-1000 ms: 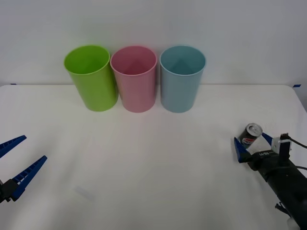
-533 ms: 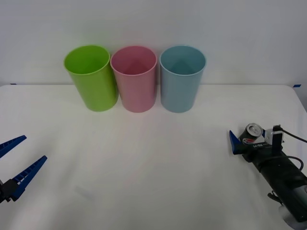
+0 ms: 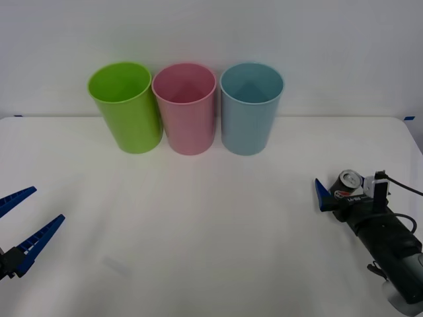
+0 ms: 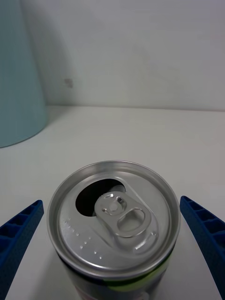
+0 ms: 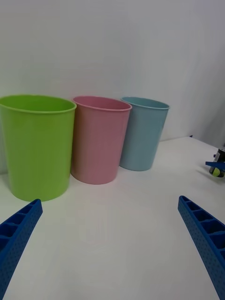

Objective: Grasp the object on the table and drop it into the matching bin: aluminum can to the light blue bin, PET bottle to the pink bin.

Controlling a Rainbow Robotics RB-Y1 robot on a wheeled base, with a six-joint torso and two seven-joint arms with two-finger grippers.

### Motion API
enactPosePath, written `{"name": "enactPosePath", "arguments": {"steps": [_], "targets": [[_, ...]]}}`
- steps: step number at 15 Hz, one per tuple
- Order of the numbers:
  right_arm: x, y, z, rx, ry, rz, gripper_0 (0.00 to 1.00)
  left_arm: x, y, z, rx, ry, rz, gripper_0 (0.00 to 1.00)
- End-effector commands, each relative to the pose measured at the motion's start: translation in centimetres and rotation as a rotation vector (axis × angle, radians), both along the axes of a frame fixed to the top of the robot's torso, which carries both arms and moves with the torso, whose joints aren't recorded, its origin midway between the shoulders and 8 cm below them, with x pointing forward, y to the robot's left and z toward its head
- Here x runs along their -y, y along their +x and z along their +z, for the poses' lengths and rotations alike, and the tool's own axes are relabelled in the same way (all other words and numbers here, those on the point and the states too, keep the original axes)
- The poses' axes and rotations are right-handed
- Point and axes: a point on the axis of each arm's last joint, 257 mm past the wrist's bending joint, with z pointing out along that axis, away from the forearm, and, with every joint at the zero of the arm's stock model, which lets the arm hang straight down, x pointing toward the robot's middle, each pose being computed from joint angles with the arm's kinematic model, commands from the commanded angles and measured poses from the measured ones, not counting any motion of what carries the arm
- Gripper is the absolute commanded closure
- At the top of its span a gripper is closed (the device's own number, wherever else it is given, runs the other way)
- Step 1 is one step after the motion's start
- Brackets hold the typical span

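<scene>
Straddling the can (image 4: 114, 218) with fingers spread, the right gripper (image 3: 345, 193) must next pinch it, then carry it to the light blue bin (image 3: 250, 112); the left gripper (image 3: 18, 224) waits open.

black right arm (image 3: 386, 241), thin black cable, blue ribbed fingers (image 4: 201, 234).

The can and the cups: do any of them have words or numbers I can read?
Nothing can be read as words.
aluminum can: a round red-white-blue logo, its lettering too small to read; tiny raised dots on the silver top spell nothing readable.
right gripper: a small white mark on the black body, too blurred to read.
light blue bin, pink bin, lime green bin: no text.
</scene>
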Motion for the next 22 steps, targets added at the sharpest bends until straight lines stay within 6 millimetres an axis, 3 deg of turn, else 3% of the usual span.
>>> {"name": "enactPosePath", "arguments": {"steps": [1,2,3,13,22], "targets": [[-0.1,0.0,0.0,0.001,-0.001,0.0,0.32,0.0,0.0,0.0,0.0,0.0,0.0,0.0],[0.0,0.0,-0.1,-0.003,0.0,-0.004,0.95,0.0,0.0,0.0,0.0,0.0,0.0,0.0],[0.1,0.0,-0.1,-0.002,-0.002,-0.006,1.0,0.0,0.0,0.0,0.0,0.0,0.0,0.0],[-0.6,-0.1,1.1,0.029,0.028,0.032,1.0,0.0,0.0,0.0,0.0,0.0,0.0,0.0],[-2.8,-1.8,7.6,0.136,0.065,0.118,1.0,0.0,0.0,0.0,0.0,0.0,0.0,0.0]]}}
